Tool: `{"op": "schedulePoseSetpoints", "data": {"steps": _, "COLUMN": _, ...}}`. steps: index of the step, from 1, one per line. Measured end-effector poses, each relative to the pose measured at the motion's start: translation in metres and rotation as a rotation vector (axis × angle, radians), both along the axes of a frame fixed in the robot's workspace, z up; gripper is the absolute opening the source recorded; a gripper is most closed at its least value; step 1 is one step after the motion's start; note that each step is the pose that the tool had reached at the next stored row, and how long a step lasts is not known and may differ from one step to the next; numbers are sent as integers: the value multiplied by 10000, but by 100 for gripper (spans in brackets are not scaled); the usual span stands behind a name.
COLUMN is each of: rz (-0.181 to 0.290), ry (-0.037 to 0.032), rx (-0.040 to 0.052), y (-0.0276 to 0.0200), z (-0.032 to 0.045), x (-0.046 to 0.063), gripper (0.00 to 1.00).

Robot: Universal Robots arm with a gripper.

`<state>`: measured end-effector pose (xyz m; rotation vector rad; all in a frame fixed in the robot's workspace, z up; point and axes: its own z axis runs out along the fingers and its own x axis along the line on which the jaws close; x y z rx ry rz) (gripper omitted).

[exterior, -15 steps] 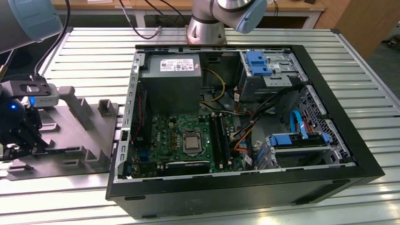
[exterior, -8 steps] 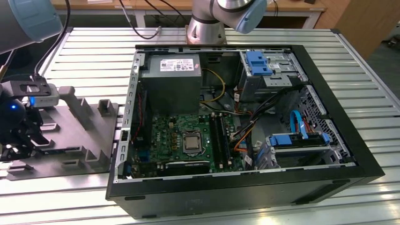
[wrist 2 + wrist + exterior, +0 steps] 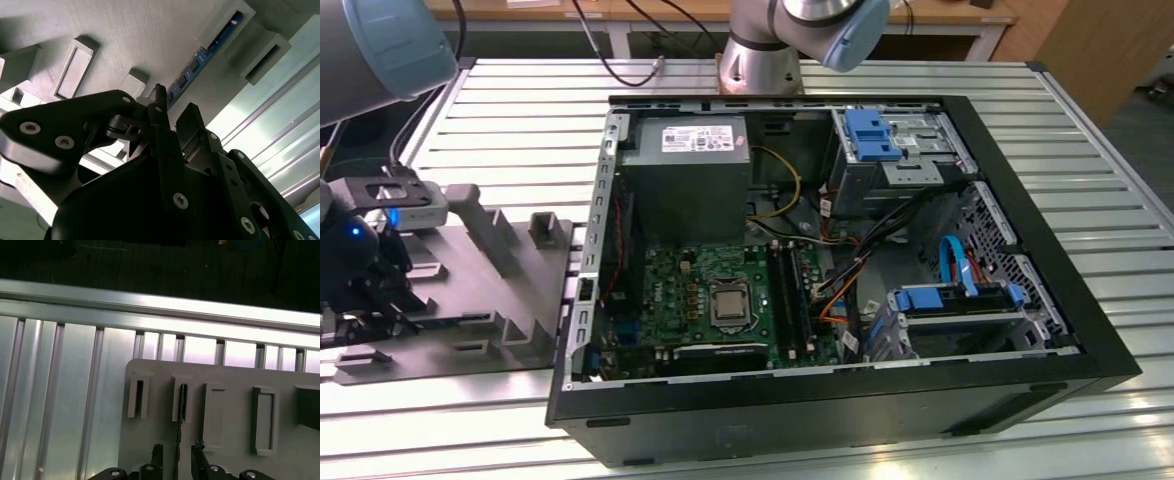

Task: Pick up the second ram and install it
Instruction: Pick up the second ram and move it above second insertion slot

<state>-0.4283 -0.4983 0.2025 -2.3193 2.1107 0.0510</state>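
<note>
Hand [image 3: 178, 457] spread, one finger on each side of the ram stick [image 3: 215, 44], with a gap showing both ways in the first wrist view, so it is not pinching it. The blue stick stands on edge in a slot of the grey holder [image 3: 230, 375], which lies on the ribbed desk [image 3: 65, 390]. A good grip, I judge, wants both pads square and level on the flat faces, so the stick cannot twist in its slot. Farther off sits the open computer case [image 3: 854, 400]. The stick's lower edge is sunk in the slot — how deep is unclear.
</note>
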Motion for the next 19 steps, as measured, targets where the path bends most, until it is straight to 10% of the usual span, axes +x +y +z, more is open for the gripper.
{"op": "schedulePoseSetpoints", "data": {"steps": 19, "rz": 2, "ry": -3, "rx": 1, "y": 1, "z": -35, "x": -18, "gripper": 21}}
